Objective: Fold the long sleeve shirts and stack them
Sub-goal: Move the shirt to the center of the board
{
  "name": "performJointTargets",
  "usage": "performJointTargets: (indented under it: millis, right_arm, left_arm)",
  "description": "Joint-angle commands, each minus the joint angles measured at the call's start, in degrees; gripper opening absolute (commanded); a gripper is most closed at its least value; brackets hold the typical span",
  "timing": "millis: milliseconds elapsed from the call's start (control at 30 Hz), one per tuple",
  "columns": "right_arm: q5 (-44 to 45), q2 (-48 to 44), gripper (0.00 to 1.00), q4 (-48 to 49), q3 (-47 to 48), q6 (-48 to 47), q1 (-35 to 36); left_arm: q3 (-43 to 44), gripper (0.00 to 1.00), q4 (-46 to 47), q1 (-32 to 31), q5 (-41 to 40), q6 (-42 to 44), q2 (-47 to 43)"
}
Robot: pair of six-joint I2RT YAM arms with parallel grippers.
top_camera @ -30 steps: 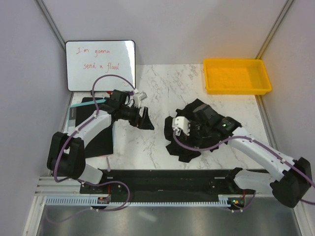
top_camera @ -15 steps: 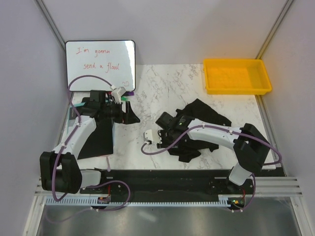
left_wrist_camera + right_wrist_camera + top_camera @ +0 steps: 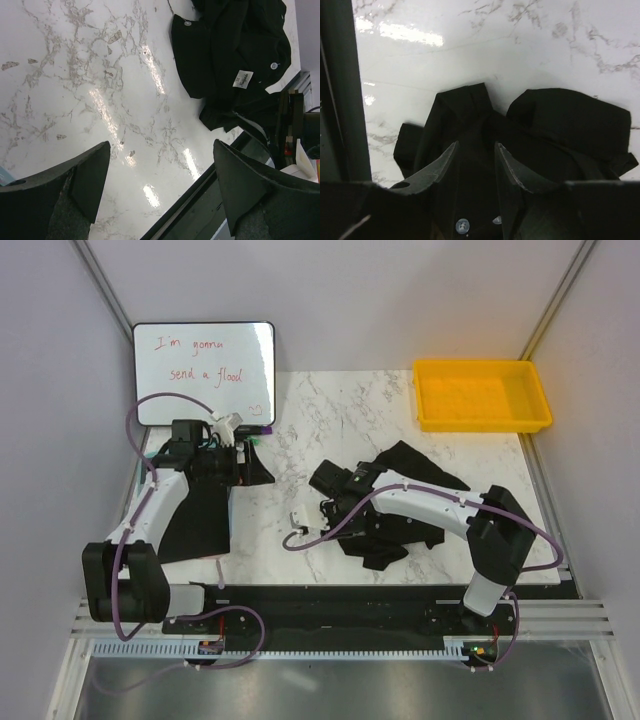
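The left arm is angling forward with a bent elbow. Its left tool [image 3: 160, 147] is gaping wide and holding nothing over the worktop [image 3: 330, 410]. Beyond that tool, a whiteboard [image 3: 204, 370] is showing "I'm gonna send a flood" in red. The right arm is lying leftward across the crumpled shirt [image 3: 412, 464]. Its right tool [image 3: 476, 146] is hovering part open above black cloth, with most of the shirt spreading to its right. The shirt's white label [image 3: 243, 79] is showing print too small to read.

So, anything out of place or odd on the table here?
Only the black shirt: it lies mid-table as a crumpled heap, not flat for folding. The right claw hovers part open over it; the left claw hangs open over the table. Nothing looks spilled or damaged.
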Motion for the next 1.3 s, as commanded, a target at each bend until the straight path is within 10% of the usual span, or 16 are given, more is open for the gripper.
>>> performJointTargets:
  millis: [0,233,400,600,833,1000,1267]
  right_arm:
    - [-1.79,0.66,0.43,-4.70,1.40,-1.71,0.13]
    - [0.23,5.67,0.41,-4.61,2.10,-1.88,-0.05]
    - [-1.35,5.07,0.02,-11.10,12.08,-1.98,-0.75]
    - [-5.92,-9.13,0.00,-19.28,22.50,-2.23,-11.37]
    - [-4.33,-27.18,0.00,-20.87,7.57,-9.18,-31.49]
    - [-8.10,-30.79,0.42,-20.35,2.46,-3.57,-33.53]
    - [-13.56,-28.87,0.48,-18.76,0.60,2.07,-36.96]
  left_arm:
    - [3.31,0.90,0.04,0.09,0.86,-1.50,0.83]
    - [-0.11,0.91,-0.04,0.09,-0.20,-0.01,-1.54]
    - [-1.26,0.90,-0.48,0.09,1.82,-0.01,-2.07]
    - [1.37,0.82,0.22,-3.59,2.97,2.71,-2.07]
    - [3.31,0.82,7.59,-20.64,-6.44,2.22,4.51]
    - [4.27,0.69,13.22,-25.12,-4.23,-0.28,16.02]
    - [9.64,0.60,15.60,-32.51,-7.40,3.41,26.84]
